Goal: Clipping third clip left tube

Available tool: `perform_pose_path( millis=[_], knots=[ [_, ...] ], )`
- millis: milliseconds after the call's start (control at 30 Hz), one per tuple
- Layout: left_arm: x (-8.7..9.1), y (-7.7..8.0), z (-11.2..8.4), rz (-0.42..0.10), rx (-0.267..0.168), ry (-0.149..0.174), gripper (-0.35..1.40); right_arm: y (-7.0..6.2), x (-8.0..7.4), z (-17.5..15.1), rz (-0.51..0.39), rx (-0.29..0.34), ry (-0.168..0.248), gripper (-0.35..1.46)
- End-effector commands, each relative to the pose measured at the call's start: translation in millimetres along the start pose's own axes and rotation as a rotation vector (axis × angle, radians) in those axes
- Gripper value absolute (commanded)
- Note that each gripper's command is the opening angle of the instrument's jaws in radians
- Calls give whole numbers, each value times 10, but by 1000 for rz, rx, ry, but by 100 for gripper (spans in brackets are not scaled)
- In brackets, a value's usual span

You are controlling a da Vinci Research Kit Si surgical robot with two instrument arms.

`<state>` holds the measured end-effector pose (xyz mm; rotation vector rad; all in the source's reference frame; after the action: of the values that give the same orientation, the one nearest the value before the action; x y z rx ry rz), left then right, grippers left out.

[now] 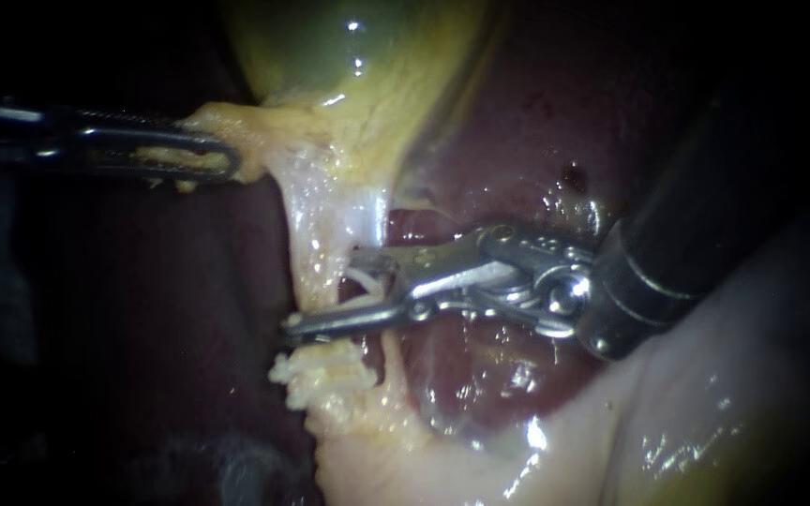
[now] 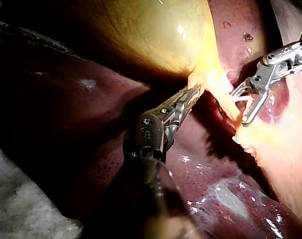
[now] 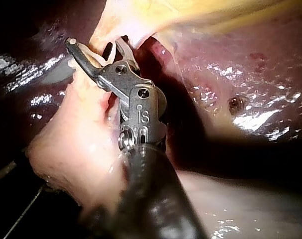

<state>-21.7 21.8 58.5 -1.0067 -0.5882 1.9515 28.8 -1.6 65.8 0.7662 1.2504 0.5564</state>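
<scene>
Below the gallbladder (image 1: pixel 358 56), the right instrument's end effector (image 1: pixel 321 290) stands wide, straddling the tube (image 1: pixel 311 234). The left instrument's end effector (image 1: pixel 225 161) is clamped on yellow tissue (image 1: pixel 227 122).

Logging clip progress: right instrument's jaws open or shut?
Open: the silver right instrument shows a gap between its jaws, straddling the pale tube.

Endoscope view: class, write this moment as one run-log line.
left tool: shut on yellow tissue below gallbladder | right tool: jaws open, astride tube
</scene>
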Motion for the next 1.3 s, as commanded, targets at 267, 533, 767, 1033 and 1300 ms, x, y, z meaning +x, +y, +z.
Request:
perform_pose_path(
  millis=[267, 533, 767, 1033, 1300],
  knots=[
    [0, 0, 0, 0, 1, 0, -35, 13, 0, 5, 0, -7, 5, 49],
    [-1, 1, 2, 0, 2, 1, -35, 19, 1, 12, -1, -4, 29, 49],
    [-1, 1, 2, 0, 2, 1, -35, 20, 7, 24, -1, 36, 67, 49],
    [-1, 0, 2, 0, 2, 1, -35, 17, 13, 27, 27, 94, 109, 49],
    [-1, 0, 2, 0, 1, 1, -35, 6, 28, 23, 57, 158, 139, 48]
  ],
)
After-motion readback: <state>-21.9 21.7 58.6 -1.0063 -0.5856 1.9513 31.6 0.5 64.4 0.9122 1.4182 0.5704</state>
